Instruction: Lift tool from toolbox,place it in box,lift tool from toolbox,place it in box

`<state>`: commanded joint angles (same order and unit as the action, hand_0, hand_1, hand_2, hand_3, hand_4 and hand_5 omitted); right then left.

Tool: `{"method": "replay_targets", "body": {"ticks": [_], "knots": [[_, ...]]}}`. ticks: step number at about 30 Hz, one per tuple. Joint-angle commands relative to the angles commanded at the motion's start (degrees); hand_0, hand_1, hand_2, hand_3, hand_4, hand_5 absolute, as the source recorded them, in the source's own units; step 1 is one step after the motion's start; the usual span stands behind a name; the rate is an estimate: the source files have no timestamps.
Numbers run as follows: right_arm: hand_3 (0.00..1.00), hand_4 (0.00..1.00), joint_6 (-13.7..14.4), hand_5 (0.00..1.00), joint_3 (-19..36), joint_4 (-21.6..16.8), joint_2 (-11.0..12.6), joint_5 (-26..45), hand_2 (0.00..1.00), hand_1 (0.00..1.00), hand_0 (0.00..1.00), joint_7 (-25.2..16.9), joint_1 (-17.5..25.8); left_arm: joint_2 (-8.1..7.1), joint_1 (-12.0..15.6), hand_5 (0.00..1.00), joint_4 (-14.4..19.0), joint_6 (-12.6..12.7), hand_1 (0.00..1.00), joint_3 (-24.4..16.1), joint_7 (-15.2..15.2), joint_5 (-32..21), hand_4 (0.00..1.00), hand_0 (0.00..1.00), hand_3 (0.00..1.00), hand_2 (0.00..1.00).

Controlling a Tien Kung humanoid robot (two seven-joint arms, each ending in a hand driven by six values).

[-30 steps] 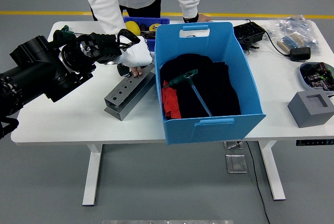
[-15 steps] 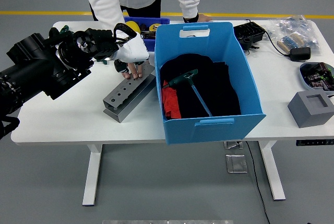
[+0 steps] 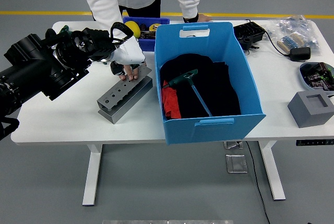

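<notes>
A large blue box stands mid-table. It holds black cloth, a red item and a green-handled T-shaped tool. Behind its left corner is a small blue toolbox with yellow tools in it. My left hand hangs above the table left of the toolbox, close to a person's bare hand. That hand presses on a grey metal block with holes, which lies tilted left of the box. The person's other hand rests on the table behind the box.
A black case, a bag of parts and a black adapter lie at the back right. A dish of parts and a grey foam block sit at the right edge.
The person's hand has slid the grey block left and toward the near edge. My left hand has drawn back slightly to the left.
</notes>
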<state>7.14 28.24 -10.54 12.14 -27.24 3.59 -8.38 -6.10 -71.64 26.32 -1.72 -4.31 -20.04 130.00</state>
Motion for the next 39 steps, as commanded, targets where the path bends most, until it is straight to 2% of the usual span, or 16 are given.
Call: {"method": "replay_targets", "body": {"ticks": [2, 13, 14, 19, 20, 31, 32, 37, 38, 39], "knots": [[0.629, 0.927, 0.0, 0.696, 0.1, 0.0, 0.0, -0.1, 0.731, 0.647, 0.655, 0.1, 0.1, -0.03, 0.1, 0.070, 0.0, -0.3, 0.710, -0.1, -0.1, 0.0, 0.704, 0.860, 0.536, 0.678], [0.628, 0.926, 0.1, 0.696, 1.1, 0.0, -0.1, -1.3, 0.731, 0.647, 0.653, 0.5, 0.3, -0.10, 0.2, 0.057, 0.2, -1.6, 0.709, -0.7, -0.3, 0.0, 0.683, 0.867, 0.526, 0.645], [0.629, 0.925, 0.1, 0.695, 1.1, 0.0, -0.1, -1.4, 0.731, 0.647, 0.651, 0.5, 0.3, -0.09, 0.2, 0.016, 0.2, -1.6, 0.679, -0.7, -0.3, 0.0, 0.627, 0.871, 0.494, 0.538], [0.629, 0.925, 0.1, 0.695, 1.3, 0.0, -0.2, -1.4, 0.731, 0.647, 0.651, 0.6, 0.2, -0.13, 0.3, 0.016, 0.0, -1.6, 0.679, -0.9, -0.2, 0.0, 0.627, 0.871, 0.494, 0.538], [0.626, 0.924, 0.1, 0.695, 1.2, 0.0, -0.1, -1.3, 0.730, 0.649, 0.651, 0.5, 0.2, -0.15, 0.3, 0.002, -0.1, -1.6, 0.630, -1.0, -0.3, 0.0, 0.632, 0.871, 0.474, 0.484], [0.626, 0.924, 0.2, 0.694, 0.0, -0.1, 0.0, 0.0, 0.730, 0.646, 0.651, 0.2, -0.1, -0.32, 0.5, 0.002, -0.3, -1.7, 0.603, -1.7, -0.9, 0.0, 0.630, 0.872, 0.452, 0.464], [0.626, 0.922, 0.2, 0.692, -0.1, -0.1, 0.0, 0.0, 0.730, 0.645, 0.650, 0.2, -0.1, -0.33, 0.5, 0.002, -0.3, -1.8, 0.568, -1.7, -1.0, 0.0, 0.676, 0.874, 0.440, 0.443], [0.626, 0.922, 0.2, 0.692, -0.1, -0.1, -0.1, 0.0, 0.730, 0.645, 0.650, 0.2, -0.1, -0.44, 0.6, 0.002, -0.5, -2.1, 0.568, -2.1, -1.4, 0.0, 0.676, 0.874, 0.440, 0.443], [0.625, 0.921, 0.2, 0.692, 0.0, -0.1, -0.1, -0.1, 0.730, 0.645, 0.651, 0.2, -0.1, -0.45, 0.6, 0.114, -0.5, -2.2, 0.536, -2.1, -1.5, 0.0, 0.818, 0.874, 0.428, 0.411], [0.625, 0.921, 0.2, 0.692, 0.0, 0.0, -0.1, -0.1, 0.730, 0.645, 0.651, 0.2, -0.1, -0.45, 0.7, 0.114, -0.4, -2.2, 0.536, -2.2, -1.6, 0.0, 0.818, 0.874, 0.428, 0.411]]}}
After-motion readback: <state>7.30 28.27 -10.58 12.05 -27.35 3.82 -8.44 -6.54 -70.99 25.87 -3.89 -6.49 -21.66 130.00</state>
